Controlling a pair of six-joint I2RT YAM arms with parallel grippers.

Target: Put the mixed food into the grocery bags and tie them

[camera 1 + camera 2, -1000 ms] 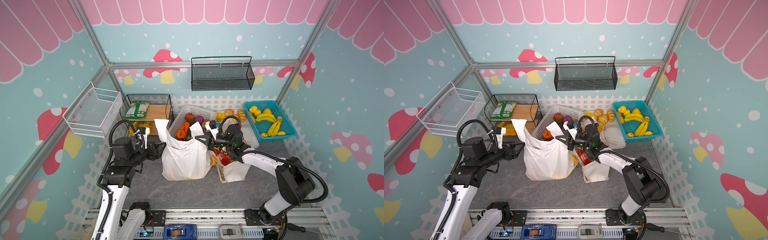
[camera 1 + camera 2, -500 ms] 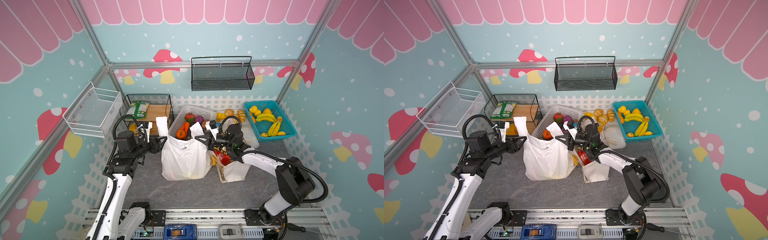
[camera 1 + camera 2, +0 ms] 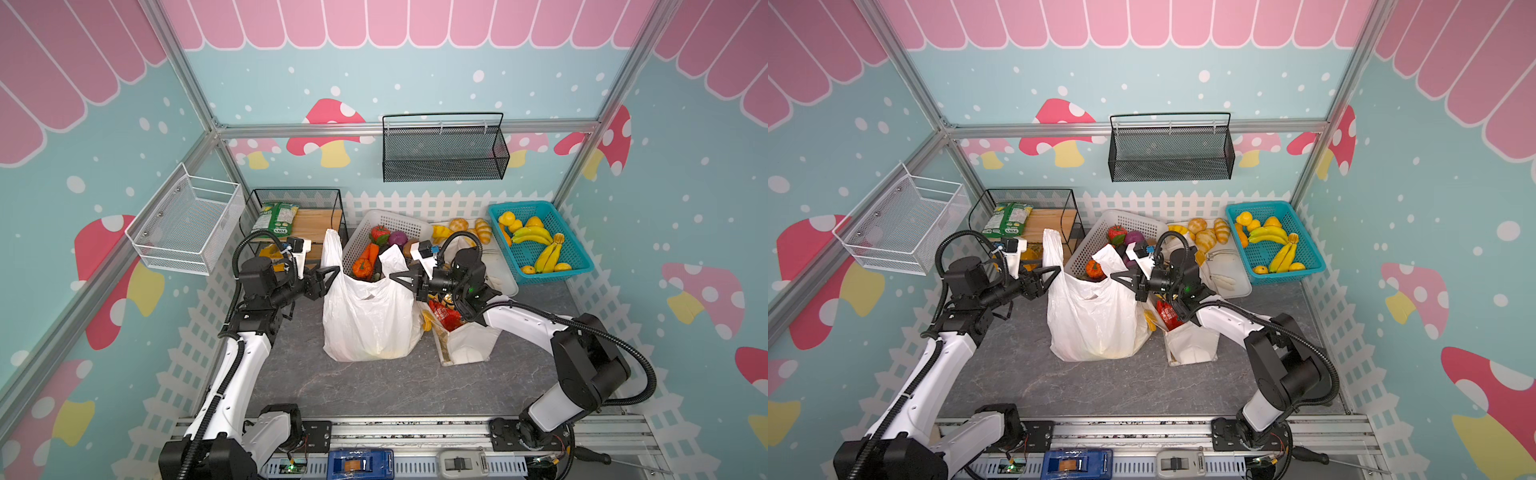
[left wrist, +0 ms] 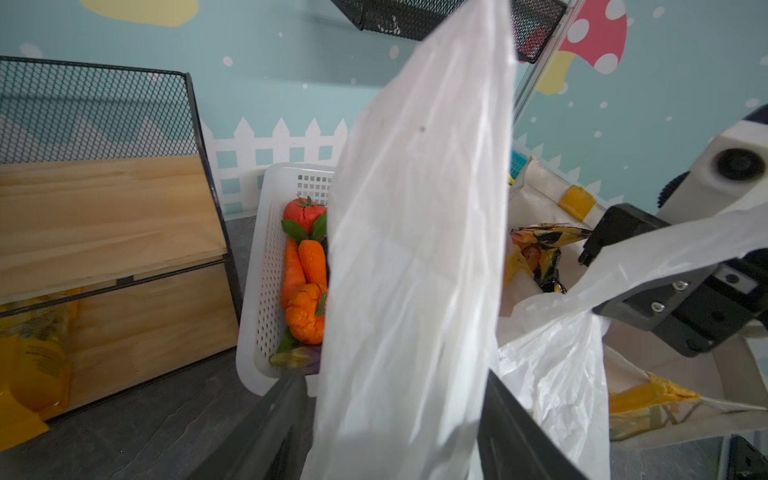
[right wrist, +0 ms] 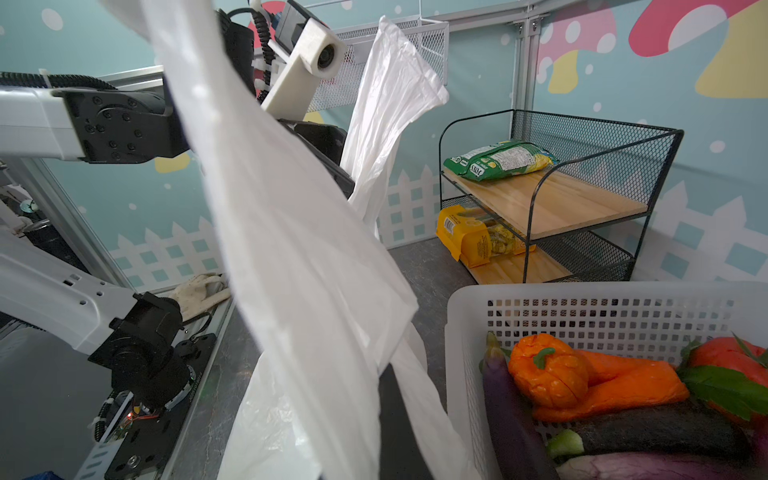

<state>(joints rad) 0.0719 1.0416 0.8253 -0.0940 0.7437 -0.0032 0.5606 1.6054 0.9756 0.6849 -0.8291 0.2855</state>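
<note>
Right claw (image 3: 395, 278) pinches white bag (image 3: 365, 320) handle; left claw (image 3: 333, 274) seemingly straddles another.

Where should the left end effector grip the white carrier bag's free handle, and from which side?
I'd take the free handle of the white carrier bag low, just above the mouth, coming in level from the left arm's side. It stands upright as a flat strip between the left end effector's open jaws; the right end effector holds the other handle taut.
</note>
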